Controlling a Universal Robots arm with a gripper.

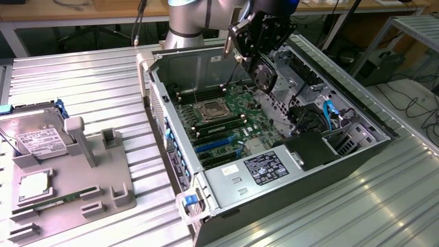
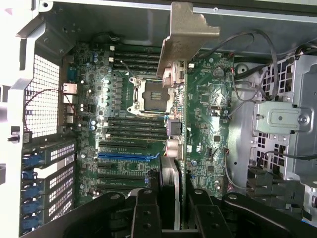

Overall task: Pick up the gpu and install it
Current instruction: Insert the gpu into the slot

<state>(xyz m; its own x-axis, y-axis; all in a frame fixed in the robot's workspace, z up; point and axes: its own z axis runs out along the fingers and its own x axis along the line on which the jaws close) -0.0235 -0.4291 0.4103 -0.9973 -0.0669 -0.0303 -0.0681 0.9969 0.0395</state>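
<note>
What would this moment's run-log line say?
end effector: shut on gpu | where: above motherboard in open case | install: not yet

The arm (image 1: 185, 20) comes down from above, with the wrist bent so that the gripper (image 2: 171, 206) points downward. The jaws are partly closed and press on both flat sides of the gpu (image 2: 184, 39), which sticks out ahead of the jaws, edge-on.

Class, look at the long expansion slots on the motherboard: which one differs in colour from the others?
The blue slot; the neighbouring slots on either side of it are black.
</note>
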